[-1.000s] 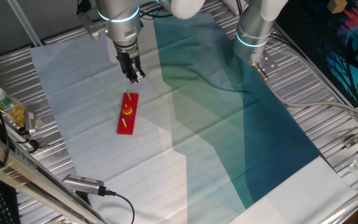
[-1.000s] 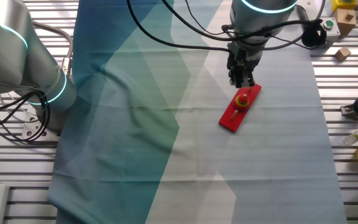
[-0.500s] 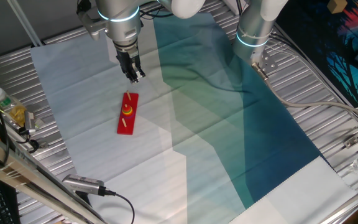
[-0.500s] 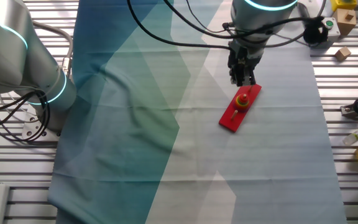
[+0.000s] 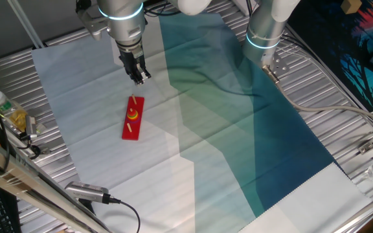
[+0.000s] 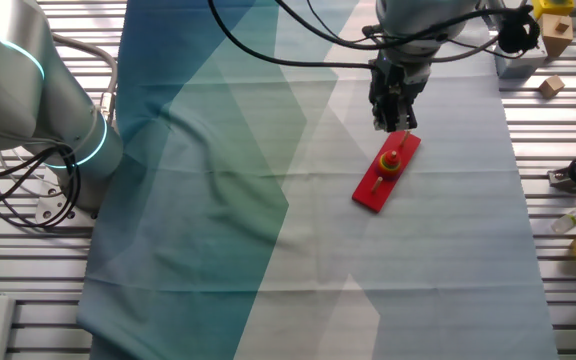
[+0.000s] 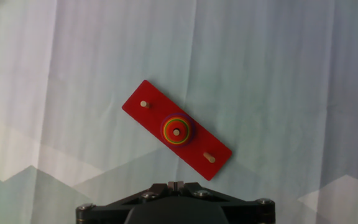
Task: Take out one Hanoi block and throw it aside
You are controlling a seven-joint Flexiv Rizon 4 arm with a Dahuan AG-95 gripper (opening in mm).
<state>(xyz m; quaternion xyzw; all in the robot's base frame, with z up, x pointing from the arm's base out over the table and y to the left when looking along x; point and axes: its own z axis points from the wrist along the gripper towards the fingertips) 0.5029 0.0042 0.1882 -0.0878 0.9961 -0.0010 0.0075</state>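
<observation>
In one fixed view the gripper (image 5: 140, 79) has risen a little since a second ago, fingers pressed together with nothing visible between them, above the far end of the red base (image 5: 133, 118). Bare cloth (image 5: 76, 97) lies open all round.

In the other fixed view the gripper (image 6: 392, 125) hangs well above the base (image 6: 387, 172).

In the hand view the block (image 7: 176, 131), a small red disc topping coloured rings, sits on the base's (image 7: 148, 111) middle peg.
</observation>
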